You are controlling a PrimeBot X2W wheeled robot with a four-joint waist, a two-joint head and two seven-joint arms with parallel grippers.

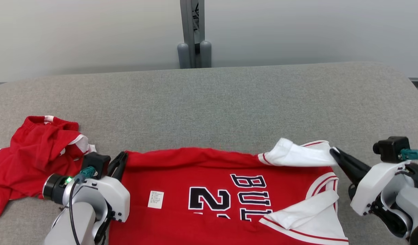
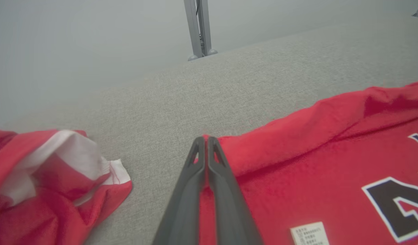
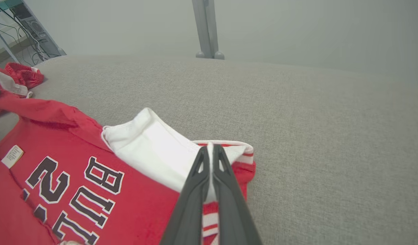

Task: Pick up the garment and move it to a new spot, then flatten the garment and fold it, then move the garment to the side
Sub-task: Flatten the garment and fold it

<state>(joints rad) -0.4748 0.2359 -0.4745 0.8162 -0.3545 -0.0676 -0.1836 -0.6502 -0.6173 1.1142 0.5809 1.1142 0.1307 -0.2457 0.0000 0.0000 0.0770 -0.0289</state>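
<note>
The garment (image 1: 209, 194) is a red jersey with white sleeves and dark lettering, spread near the front of the grey table (image 1: 209, 98). My left gripper (image 1: 122, 157) is shut on the jersey's far left corner; in the left wrist view the red hem (image 2: 280, 146) is pinched between the fingertips (image 2: 205, 140). My right gripper (image 1: 332, 150) is shut on the far right corner at the white sleeve (image 1: 297, 154); the right wrist view shows plain white cloth (image 3: 226, 148) clamped between its fingers (image 3: 210, 149).
A second crumpled red-and-white garment (image 1: 35, 160) lies at the left of the table, close to my left wrist. A grey metal post (image 1: 194, 34) stands behind the table's far edge. Bare cloth surface stretches beyond the jersey.
</note>
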